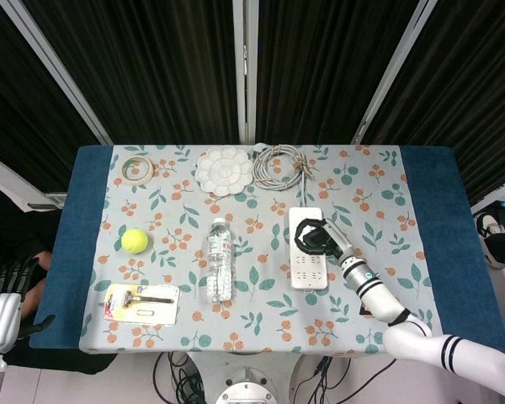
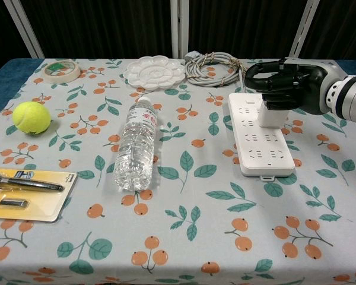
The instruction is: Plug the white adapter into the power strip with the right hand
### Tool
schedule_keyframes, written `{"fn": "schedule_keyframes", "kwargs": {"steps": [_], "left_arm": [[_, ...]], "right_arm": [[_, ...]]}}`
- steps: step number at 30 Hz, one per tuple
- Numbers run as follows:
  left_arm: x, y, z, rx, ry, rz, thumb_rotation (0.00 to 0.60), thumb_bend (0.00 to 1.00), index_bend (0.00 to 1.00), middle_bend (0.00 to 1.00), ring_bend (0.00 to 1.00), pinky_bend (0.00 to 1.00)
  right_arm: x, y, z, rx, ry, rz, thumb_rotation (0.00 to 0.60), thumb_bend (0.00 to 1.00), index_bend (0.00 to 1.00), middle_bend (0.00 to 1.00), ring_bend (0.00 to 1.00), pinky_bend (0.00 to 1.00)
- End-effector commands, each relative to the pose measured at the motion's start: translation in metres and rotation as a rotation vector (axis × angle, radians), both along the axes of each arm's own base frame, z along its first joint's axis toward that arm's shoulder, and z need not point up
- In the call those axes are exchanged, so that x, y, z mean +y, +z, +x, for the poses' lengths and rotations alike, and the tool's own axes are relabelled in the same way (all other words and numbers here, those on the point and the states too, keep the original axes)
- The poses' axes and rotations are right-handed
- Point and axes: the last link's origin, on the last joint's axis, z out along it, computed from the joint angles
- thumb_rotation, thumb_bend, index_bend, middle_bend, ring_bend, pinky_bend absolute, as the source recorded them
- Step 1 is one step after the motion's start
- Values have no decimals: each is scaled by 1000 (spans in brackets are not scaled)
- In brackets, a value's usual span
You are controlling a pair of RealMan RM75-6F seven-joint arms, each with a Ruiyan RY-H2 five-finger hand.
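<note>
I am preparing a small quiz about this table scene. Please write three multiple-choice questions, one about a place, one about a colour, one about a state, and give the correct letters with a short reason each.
1. Where is the water bottle?
A. Lying between the tennis ball and the power strip
B. Standing on the white palette
C. Beside the coiled cable at the far edge

2. What colour is the ball?
A. Red
B. Yellow-green
C. White

3. What is the right hand doing?
A. Resting open on the blue cloth
B. Holding the razor pack
C. Pressing on the white adapter on the strip

Answers:
1 A, the bottle lies on its side at mid table with the ball to its left and the strip to its right.
2 B, the ball is plainly yellow-green.
3 C, the dark fingers press on the top of the adapter, which stands on the strip.
</note>
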Motion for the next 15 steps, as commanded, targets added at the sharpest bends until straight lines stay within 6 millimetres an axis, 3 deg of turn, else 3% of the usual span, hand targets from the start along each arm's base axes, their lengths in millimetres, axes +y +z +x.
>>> {"fn": "schedule_keyframes", "kwargs": {"steps": [1, 15], "left_arm": [[0, 0, 0, 0, 2, -2, 600, 83, 63, 0, 0, 0], [0, -1, 0, 0, 2, -5, 600, 83, 63, 0, 0, 0]], "right_arm": [[-1, -2, 1, -7, 7, 10, 600, 732, 1000, 952, 1000, 1000], [-1, -15, 10, -1, 36, 37, 600, 734, 1000, 952, 1000, 1000]]}}
